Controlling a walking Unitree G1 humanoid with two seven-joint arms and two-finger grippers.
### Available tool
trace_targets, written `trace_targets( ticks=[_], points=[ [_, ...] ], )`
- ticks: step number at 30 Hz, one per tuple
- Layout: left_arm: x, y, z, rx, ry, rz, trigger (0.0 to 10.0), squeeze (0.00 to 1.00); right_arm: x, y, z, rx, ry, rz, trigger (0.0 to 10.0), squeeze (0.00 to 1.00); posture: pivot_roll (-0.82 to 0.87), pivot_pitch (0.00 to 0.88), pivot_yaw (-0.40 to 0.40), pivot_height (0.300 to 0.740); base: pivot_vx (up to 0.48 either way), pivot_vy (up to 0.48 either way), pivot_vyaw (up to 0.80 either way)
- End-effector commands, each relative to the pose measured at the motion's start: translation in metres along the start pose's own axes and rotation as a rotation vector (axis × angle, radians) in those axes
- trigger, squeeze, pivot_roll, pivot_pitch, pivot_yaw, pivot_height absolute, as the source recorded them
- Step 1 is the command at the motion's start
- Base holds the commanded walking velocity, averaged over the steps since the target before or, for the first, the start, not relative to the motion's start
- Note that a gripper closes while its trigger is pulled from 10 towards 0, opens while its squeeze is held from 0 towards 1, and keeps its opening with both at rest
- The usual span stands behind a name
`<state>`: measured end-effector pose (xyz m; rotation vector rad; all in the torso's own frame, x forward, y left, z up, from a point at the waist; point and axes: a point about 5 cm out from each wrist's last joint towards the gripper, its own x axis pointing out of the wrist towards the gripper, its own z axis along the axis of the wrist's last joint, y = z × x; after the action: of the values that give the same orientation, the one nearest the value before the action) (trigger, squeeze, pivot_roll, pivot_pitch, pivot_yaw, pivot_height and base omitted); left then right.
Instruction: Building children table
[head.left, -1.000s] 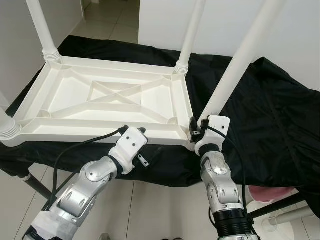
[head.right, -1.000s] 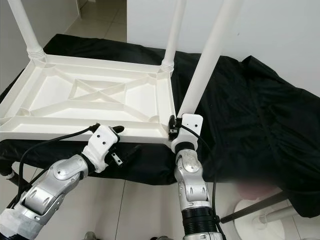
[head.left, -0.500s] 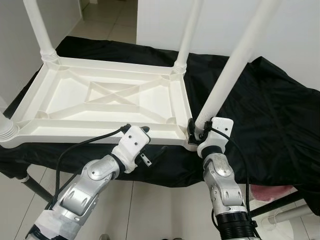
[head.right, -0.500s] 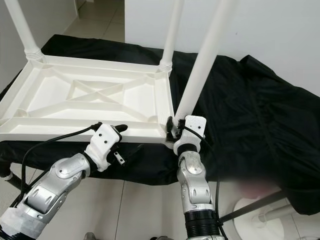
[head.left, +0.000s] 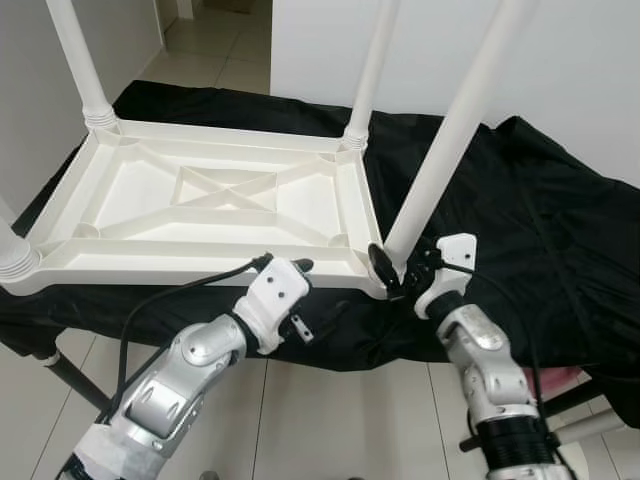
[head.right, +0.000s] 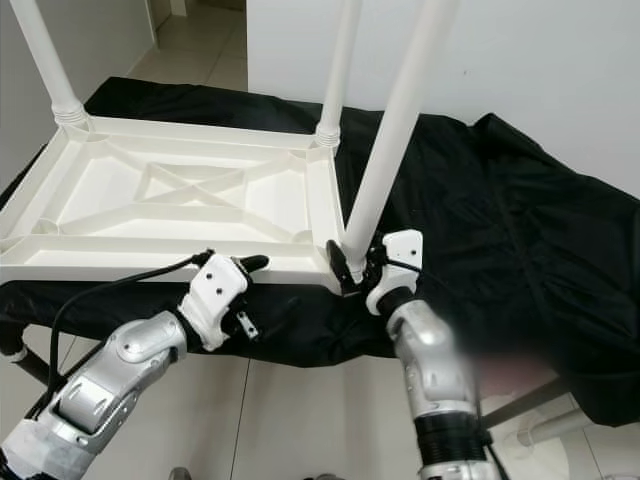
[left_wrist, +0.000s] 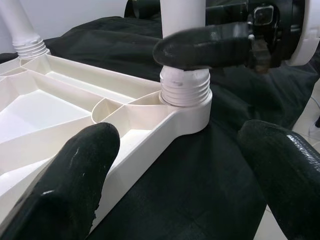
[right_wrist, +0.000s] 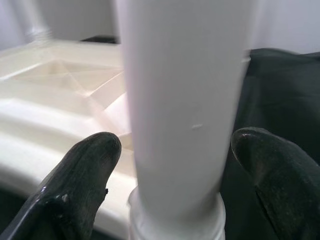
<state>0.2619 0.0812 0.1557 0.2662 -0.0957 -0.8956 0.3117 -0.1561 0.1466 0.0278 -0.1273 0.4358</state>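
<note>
In the left eye view no writing can be read: the white children's table (head.left: 215, 205) lies upside down on a black cloth (head.left: 520, 220) spread over a table above pale floor tiles (head.left: 300, 410), white walls behind. The right claw (head.left: 392, 268) straddles the base of the near-right leg (head.left: 440, 150) at its corner, and the left claw (head.left: 290, 268) sits at the near edge. In the left wrist view the left claw's fingers (left_wrist: 75, 175) are spread apart, empty; in the right wrist view the right claw's fingers (right_wrist: 85, 170) stand either side of the leg, contact unclear

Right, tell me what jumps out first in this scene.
A white plastic table lies upside down on a black cloth, its legs pointing up. At its near right corner the right gripper straddles the base of one leg. The left gripper hovers open by the table's near edge.
</note>
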Motion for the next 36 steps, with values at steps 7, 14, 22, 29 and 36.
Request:
trace_targets(
  ticks=[7, 14, 22, 29, 36],
  points=[
    [0.002, -0.006, 0.000, 0.011, 0.008, -0.100, 10.0, 0.00, 0.010, -0.020, -0.006, -0.015, 0.069, 0.186, 10.0, 0.00, 0.04, 0.042, -0.079, 0.740, 0.000, 0.000, 0.00],
    [0.004, -0.008, 0.000, 0.013, 0.010, -0.102, 10.0, 0.00, 0.023, -0.020, -0.004, -0.062, 0.067, 0.243, 10.0, 0.00, 0.04, 0.048, -0.074, 0.740, 0.000, 0.000, 0.00],
    [0.002, -0.010, -0.001, 0.010, 0.017, -0.099, 10.0, 0.00, 0.026, -0.011, -0.011, -0.038, 0.105, 0.396, 10.0, 0.00, 0.05, 0.069, -0.084, 0.740, 0.000, 0.000, 0.00],
    [-0.003, -0.009, -0.003, 0.004, 0.032, -0.080, 10.0, 0.00, 0.016, 0.008, -0.021, 0.005, 0.095, 0.499, 10.0, 0.00, 0.05, 0.086, -0.087, 0.740, 0.000, 0.000, 0.00],
    [-0.007, -0.008, -0.004, 0.002, 0.040, -0.077, 10.0, 0.00, 0.010, 0.027, -0.022, 0.041, 0.054, 0.532, 10.0, 0.00, 0.04, 0.097, -0.085, 0.740, 0.000, 0.000, 0.00]
  ],
)
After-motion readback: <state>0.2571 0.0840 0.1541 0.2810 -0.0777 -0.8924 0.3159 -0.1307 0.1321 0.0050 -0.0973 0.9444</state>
